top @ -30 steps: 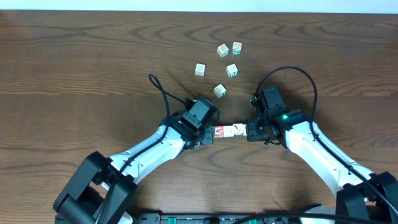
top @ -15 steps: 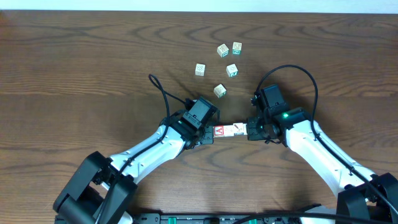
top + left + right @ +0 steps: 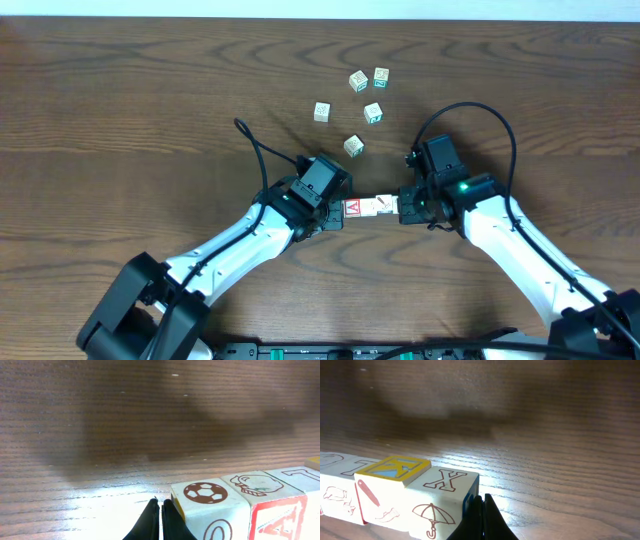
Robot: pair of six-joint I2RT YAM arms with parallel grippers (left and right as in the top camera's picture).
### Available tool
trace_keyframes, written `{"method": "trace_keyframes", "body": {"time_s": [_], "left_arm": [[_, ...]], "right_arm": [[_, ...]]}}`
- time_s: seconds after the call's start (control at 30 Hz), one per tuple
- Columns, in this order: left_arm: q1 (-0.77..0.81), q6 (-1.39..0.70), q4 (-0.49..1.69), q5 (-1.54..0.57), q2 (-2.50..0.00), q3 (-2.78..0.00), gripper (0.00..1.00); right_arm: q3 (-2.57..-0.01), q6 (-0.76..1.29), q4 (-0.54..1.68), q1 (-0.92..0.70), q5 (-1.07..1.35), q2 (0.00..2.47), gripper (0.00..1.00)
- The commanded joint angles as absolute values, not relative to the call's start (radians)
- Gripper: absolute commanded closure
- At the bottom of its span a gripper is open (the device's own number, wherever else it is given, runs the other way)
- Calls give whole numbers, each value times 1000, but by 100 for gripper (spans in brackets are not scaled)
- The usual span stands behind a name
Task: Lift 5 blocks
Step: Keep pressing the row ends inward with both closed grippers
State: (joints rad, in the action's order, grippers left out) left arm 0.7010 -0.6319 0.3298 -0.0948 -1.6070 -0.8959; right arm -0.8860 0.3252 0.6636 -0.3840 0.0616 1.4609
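Step in hand: squeeze-lift of the row of blocks point(image 3: 371, 208), clamped end to end between my two arms.

- Left pincer point(image 3: 338, 213): fingers closed tight together, nothing between them. The closed tip butts against the football block point(image 3: 205, 500) at the row's left end. The A block point(image 3: 277, 515) sits next in line, touching it.
- Right pincer point(image 3: 402, 208): also closed on nothing. Its tip presses the X block point(image 3: 447, 490) at the right end. A yellow-topped block point(image 3: 392, 470) is next to that one and stands slightly proud of its neighbours.
- The row lies near the middle of the worktop point(image 3: 120, 100), between the two wrists. I think it holds five blocks, but no single view shows all of them cleanly.
- Five loose blocks point(image 3: 353, 146) lie scattered beyond the row, the nearest close to my left wrist.
- I cannot tell whether the row is clear of the worktop.

Judgement: the clamp is set and the lift is the open item.

Next move calls for both arms rising together at the same rate with inward pressure held. The raised yellow-topped block is the likely buckling point, so any slack or mismatch could pop the row apart
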Motion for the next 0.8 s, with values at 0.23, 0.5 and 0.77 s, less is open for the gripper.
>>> {"method": "trace_keyframes", "body": {"time_s": [0.23, 0.5, 0.77], "left_arm": [[743, -625, 275, -280, -1544, -956, 93], [743, -625, 275, -280, -1528, -956, 93], [743, -625, 275, -279, -1510, -957, 93]], "right_arm": [[-946, 329, 637, -434, 364, 1414, 99], [-954, 329, 648, -434, 363, 1392, 99], [-956, 329, 652, -434, 363, 1370, 99]]}}
